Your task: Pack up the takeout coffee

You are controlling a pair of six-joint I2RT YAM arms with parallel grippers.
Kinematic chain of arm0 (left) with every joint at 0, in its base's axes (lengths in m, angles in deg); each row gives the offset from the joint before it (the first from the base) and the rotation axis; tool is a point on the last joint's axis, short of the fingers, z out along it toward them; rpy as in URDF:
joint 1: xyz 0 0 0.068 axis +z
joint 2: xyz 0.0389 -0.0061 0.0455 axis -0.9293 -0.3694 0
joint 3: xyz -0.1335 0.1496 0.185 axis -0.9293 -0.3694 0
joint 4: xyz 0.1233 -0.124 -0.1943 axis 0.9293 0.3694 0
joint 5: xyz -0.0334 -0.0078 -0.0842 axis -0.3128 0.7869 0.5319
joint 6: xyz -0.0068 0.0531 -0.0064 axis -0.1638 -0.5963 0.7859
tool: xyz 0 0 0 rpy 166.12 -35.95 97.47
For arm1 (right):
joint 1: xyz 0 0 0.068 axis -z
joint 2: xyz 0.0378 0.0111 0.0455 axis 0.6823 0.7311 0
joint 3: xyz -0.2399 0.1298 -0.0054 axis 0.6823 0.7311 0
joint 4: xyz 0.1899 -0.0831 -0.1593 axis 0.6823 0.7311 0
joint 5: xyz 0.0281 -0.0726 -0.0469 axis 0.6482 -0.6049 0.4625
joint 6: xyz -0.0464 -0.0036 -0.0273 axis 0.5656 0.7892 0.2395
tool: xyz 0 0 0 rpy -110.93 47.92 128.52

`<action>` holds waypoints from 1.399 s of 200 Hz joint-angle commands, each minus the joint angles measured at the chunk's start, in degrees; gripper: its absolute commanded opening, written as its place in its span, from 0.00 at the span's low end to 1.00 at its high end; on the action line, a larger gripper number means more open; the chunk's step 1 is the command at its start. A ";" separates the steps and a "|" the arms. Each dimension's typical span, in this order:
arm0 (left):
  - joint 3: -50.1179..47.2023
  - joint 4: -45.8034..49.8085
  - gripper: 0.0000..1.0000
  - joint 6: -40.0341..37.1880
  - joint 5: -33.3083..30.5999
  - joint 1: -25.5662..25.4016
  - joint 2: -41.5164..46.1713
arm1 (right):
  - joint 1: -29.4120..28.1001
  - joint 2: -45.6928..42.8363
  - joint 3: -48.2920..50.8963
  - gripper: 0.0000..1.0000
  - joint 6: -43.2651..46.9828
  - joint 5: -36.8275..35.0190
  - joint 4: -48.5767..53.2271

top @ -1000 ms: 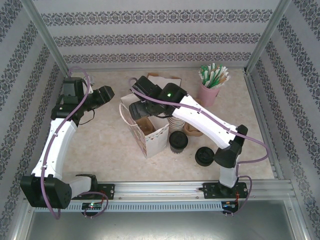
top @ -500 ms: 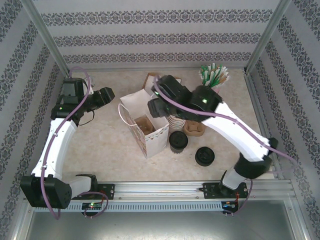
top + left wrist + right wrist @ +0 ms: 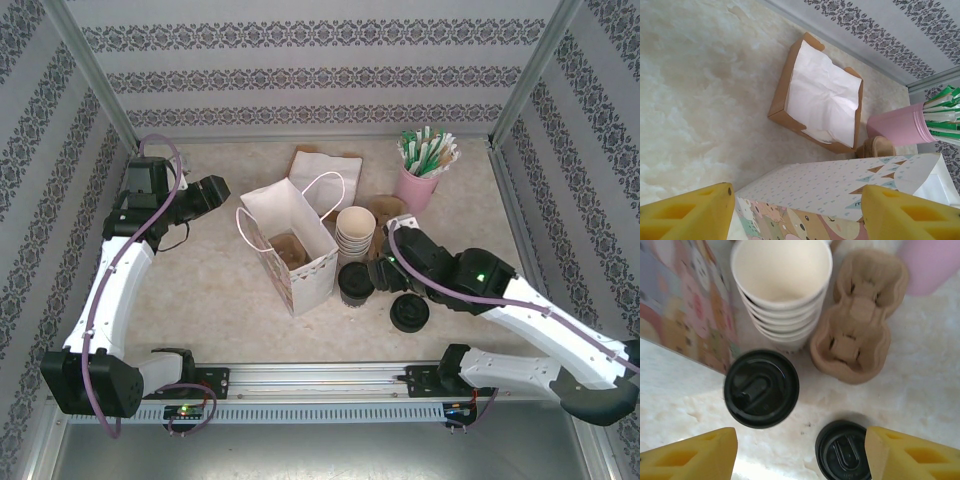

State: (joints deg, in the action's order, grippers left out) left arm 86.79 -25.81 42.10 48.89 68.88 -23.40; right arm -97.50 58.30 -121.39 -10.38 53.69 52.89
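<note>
Black-lidded coffee (image 3: 761, 388), upright on the bench (image 3: 920, 390) beside the bag (image 3: 680, 305), is found just ahead of the part-open right tool (image 3: 799, 440), offset toward the bag; the left tool (image 3: 797, 200), likewise part-open, is seen well apart.

Small coffee cup (image 3: 761, 388) capped with round black lid, seen from above. Upright. Just ahead of right gripper (image 3: 800, 450), toward its left finger.

Robot lab cell, mock café: aluminium frame posts (image 3: 90, 72), wallpaper wall panels (image 3: 300, 75), marble-look worktop (image 3: 210, 290), mounting rail (image 3: 330, 378), paper cup stack (image 3: 355, 235), pink straw pot (image 3: 415, 188).
</note>
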 commanded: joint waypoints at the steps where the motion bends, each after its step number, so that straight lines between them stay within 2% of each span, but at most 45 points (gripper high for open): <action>1: -0.85 -1.30 0.69 -1.04 1.21 0.54 0.39 | 0.78 0.83 3.87 0.71 -0.17 4.20 -5.75; 28: -1.10 0.04 0.69 -1.53 0.76 0.50 1.58 | 2.10 3.65 7.28 0.65 -0.99 6.68 -8.78; 64: -2.64 0.70 0.70 -1.92 -0.26 0.51 3.97 | 3.46 4.59 13.09 0.45 -3.83 11.06 -13.46; 117: -3.74 0.40 0.70 -1.35 0.13 0.50 4.43 | 5.16 1.55 19.80 0.35 -9.69 12.25 -15.50; 183: -4.20 0.23 0.70 -0.95 0.21 0.50 4.98 | 5.89 4.14 18.10 0.42 -11.06 11.54 -18.49; 263: -4.30 0.54 0.70 -1.38 -0.05 0.50 4.87 | 5.81 7.63 16.75 0.54 -3.82 13.96 -20.47; 280: -4.19 0.44 0.70 -1.33 0.04 0.50 4.75 | 5.61 6.91 17.17 0.60 -1.25 14.12 -21.09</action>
State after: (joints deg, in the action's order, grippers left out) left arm 82.90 -25.57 41.71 48.85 68.88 -19.53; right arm -92.25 65.56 -103.64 -16.00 66.89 32.65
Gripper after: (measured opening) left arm 0.698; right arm 0.569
